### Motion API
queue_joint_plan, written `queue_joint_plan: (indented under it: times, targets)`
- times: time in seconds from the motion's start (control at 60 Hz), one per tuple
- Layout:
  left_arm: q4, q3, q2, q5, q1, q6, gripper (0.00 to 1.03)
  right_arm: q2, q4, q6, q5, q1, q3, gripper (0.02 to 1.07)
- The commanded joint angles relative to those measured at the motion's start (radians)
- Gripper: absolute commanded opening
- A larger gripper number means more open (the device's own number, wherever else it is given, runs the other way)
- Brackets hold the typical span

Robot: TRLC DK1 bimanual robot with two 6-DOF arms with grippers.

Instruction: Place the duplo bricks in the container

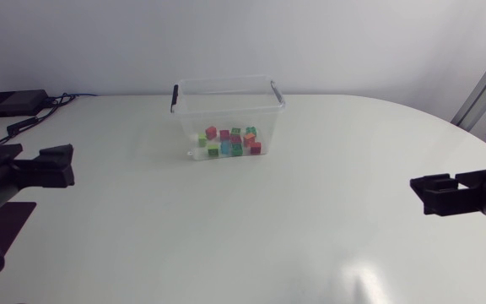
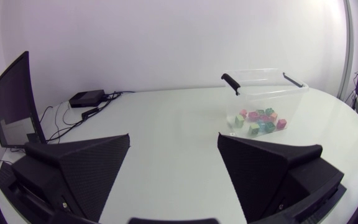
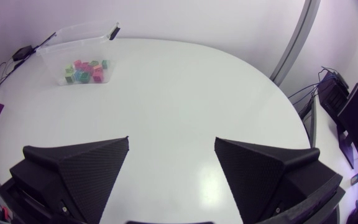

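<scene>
Your matte black left tool (image 2: 173, 144) and right tool (image 3: 171, 147) both sit with fingers apart and empty at the white table's (image 1: 310, 219) sides, and ahead, slightly nearer the left one, the small coloured duplo bricks (image 1: 230, 142) already lie inside the clear plastic container (image 1: 226, 105).

**Desk layout: bricks in box, arms at the sides**

The container (image 1: 226, 105) sits on the desk (image 1: 268, 236) toward the far edge, slightly left of centre. The duplo bricks (image 1: 231, 142) lie inside it, bunched on its floor. The left end effector (image 1: 62, 165) is at the desk's left edge and the right end effector (image 1: 424, 192) at its right edge. Both are nearer than the container and well apart from it, one on each side. A small box with cables (image 1: 11, 103) is on the far left corner, behind the left end effector.
</scene>
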Motion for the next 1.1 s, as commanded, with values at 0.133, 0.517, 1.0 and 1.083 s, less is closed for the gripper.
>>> queue_joint_plan:
  times: [0.133,0.517,1.0,1.083]
  targets:
    - [0.073,-0.099,-0.086,-0.002,0.009,0.076,0.99,-0.093,0.093,-0.028,0.042,-0.012,-0.101,1.02]
    - [0.141,-0.237,-0.256,0.056,0.04,0.098,0.99,-0.239,0.288,-0.001,0.075,-0.003,-0.284,1.02]
    - [0.209,-0.418,-0.458,0.197,0.104,0.016,0.98,-0.484,0.515,0.071,0.04,0.024,-0.523,1.02]
    - [0.221,-0.448,-0.492,0.221,0.115,0.003,0.98,-0.525,0.553,0.083,0.034,0.028,-0.563,1.02]
